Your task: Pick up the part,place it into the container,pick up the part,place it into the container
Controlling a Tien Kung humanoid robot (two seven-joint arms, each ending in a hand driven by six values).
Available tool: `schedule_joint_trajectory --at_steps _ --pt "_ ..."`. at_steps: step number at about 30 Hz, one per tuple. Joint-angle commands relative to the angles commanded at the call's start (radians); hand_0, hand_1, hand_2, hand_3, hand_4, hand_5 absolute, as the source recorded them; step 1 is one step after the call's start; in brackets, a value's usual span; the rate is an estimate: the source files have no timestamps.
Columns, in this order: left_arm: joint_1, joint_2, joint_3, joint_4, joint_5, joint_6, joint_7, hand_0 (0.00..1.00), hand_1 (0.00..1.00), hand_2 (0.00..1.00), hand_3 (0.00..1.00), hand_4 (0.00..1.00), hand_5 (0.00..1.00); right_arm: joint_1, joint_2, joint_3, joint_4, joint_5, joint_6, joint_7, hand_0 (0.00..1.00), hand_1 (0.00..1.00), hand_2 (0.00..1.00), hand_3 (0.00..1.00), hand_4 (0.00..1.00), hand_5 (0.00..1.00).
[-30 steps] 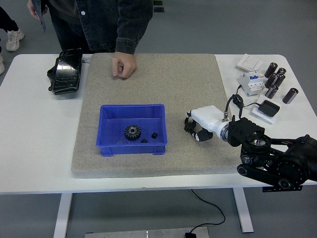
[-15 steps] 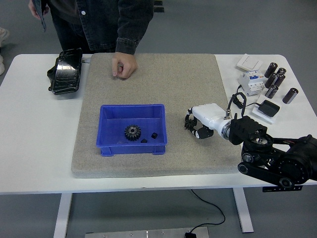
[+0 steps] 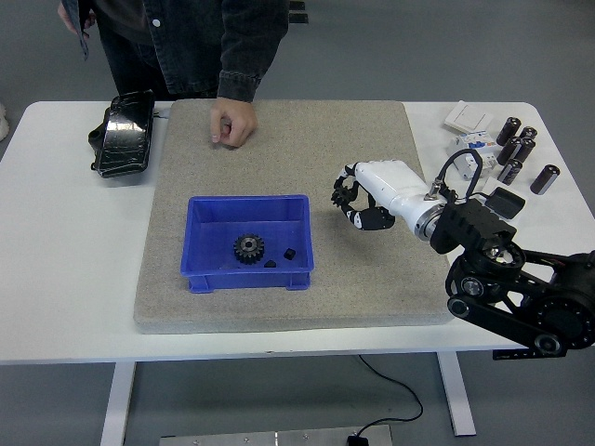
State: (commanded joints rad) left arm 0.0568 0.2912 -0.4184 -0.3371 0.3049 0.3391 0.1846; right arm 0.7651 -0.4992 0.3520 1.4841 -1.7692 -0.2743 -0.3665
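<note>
Reaching in from the right side, the robot's right hand (image 3: 356,203) is hovering over the grey felt mat (image 3: 316,158), just to the right of the blue bin (image 3: 206,268); its fingers are curling inward, and a small black gear is held between them. Nothing from the left arm is showing up.

Inside the blue bin a black gear (image 3: 248,248) is lying flat near the middle; right beside it, toward the bin's right side, two small black parts (image 3: 289,252) are sitting close together, one a bit lower and to the left of the other.

At the far edge of the mat a person's hand (image 3: 231,122) is resting knuckles-down on the felt, fingers tucked under; whether it's holding something is too hidden to say; the dark denim sleeve is coming down from the top of the picture.

Off the mat on the white table (image 3: 65,242), a black tray (image 3: 123,136) is lying at the far left; on the right side a white circuit breaker (image 3: 468,149) is standing near a bunch of dark cylindrical capacitors (image 3: 517,149); a small white switch plate (image 3: 469,115) is sitting behind them, and a flat black piece (image 3: 507,201) is lying just in front.
</note>
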Motion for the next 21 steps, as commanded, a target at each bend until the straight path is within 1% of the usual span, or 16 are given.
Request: schedule_joint_trajectory --at_steps 2,3,8,9,10,14,15,20,21 --pt "0.000 0.000 0.000 0.000 0.001 0.000 0.001 0.687 0.684 0.658 0.606 0.660 0.459 -0.007 0.004 0.001 0.046 -0.026 -0.002 -0.008 0.191 0.296 0.365 0.558 0.538 0.002" --pt "0.000 0.000 0.000 0.000 0.001 -0.001 0.001 0.688 0.684 0.659 0.607 0.664 0.466 -0.009 0.008 -0.004 0.070 -0.045 -0.003 -0.014 0.199 0.320 0.392 0.568 0.556 0.002" --pt "-0.002 0.000 -0.001 0.001 0.004 -0.002 0.002 0.688 0.684 0.659 0.607 0.664 0.466 -0.001 0.034 -0.052 0.172 -0.120 -0.020 -0.031 0.199 0.320 0.392 0.568 0.556 0.002" --pt "-0.002 0.000 -0.001 0.001 0.005 -0.002 0.002 0.688 0.684 0.658 0.606 0.665 0.467 0.003 0.040 -0.063 0.184 -0.129 -0.025 -0.031 0.337 0.565 0.615 0.662 0.581 0.002" --pt "-0.002 0.000 -0.002 0.001 0.006 -0.002 0.003 0.688 0.684 0.658 0.606 0.665 0.467 0.008 0.046 -0.074 0.190 -0.135 -0.031 -0.031 0.337 0.565 0.615 0.662 0.581 0.002" --pt "-0.003 0.001 -0.005 0.001 0.009 0.000 0.004 0.688 0.684 0.658 0.606 0.665 0.467 0.029 0.069 -0.111 0.159 -0.138 -0.058 -0.026 0.337 0.565 0.615 0.662 0.581 0.002" --pt "-0.003 0.001 -0.006 0.000 0.010 0.001 0.004 0.688 0.684 0.659 0.607 0.665 0.470 0.033 0.072 -0.115 0.150 -0.136 -0.063 -0.025 0.341 0.583 0.627 0.664 0.561 0.002" --pt "-0.003 0.002 -0.010 -0.001 0.015 0.002 0.007 0.688 0.684 0.659 0.607 0.665 0.470 0.050 0.085 -0.127 0.110 -0.118 -0.079 -0.018 0.341 0.583 0.627 0.664 0.561 0.002" --pt "-0.003 0.002 -0.010 0.000 0.015 0.002 0.007 0.688 0.685 0.659 0.604 0.665 0.473 0.052 0.086 -0.129 0.104 -0.115 -0.081 -0.017 0.322 0.575 0.624 0.668 0.599 0.026"
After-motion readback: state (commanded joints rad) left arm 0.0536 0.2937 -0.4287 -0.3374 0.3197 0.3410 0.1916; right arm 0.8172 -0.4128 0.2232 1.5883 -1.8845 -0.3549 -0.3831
